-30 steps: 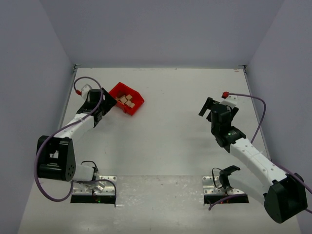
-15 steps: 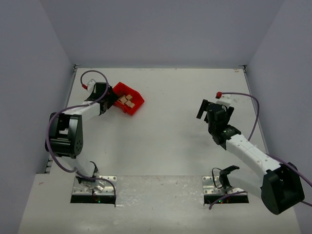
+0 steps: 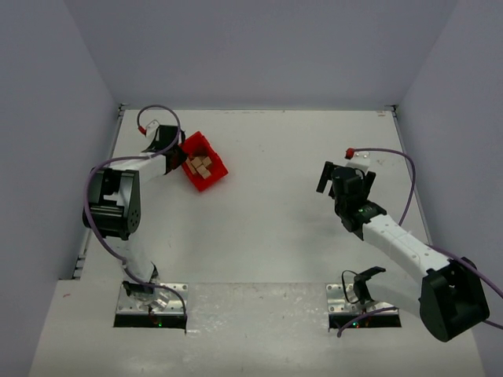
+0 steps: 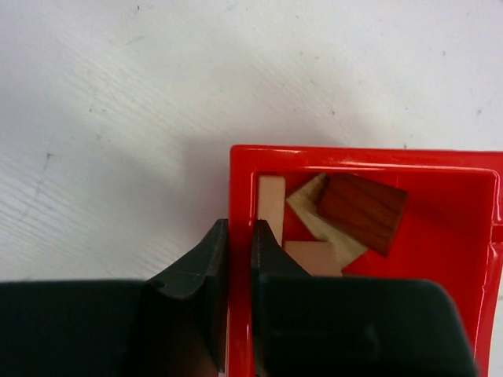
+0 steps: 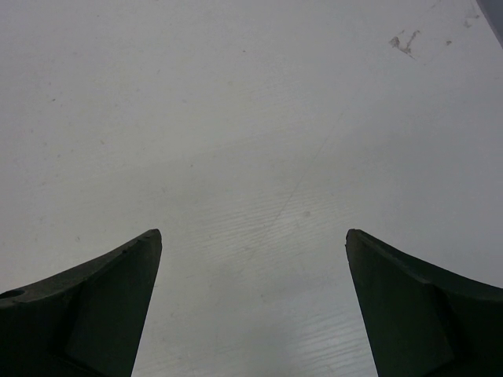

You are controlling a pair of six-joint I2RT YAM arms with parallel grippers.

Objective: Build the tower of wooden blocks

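Standing at the near edge of the table (image 3: 275, 236), I saw the left gripper (image 4: 240, 236) down at the red bin (image 4: 361, 153), which sat toward the far left of the tabletop, turned at an angle to the table's edges. Its jaws were nipped onto the bin's near wall. One finger (image 4: 200, 267) was outside, and the other was inside against the red plastic, with only the thin wall between them.

All the wooden blocks (image 3: 200, 167) I could make out lay inside that bin in a loose heap. In the left wrist view, the dark reddish-brown piece (image 4: 361, 210) lay toward the middle of the bin, partly over a pale block (image 4: 308, 206). A pale tan plank (image 4: 271, 206) lay along the wall just beside the inner finger, and another pale block (image 4: 313, 255) was close beneath the dark piece. Whether the inner finger touched the plank, I could not tell.

The right gripper (image 3: 334, 174) was over on the right side of the table, well apart from the bin. Its jaws were spread wide. In the right wrist view, the two dark fingers (image 5: 118, 306) stood far apart, with only bare white tabletop between them, and they held nothing.
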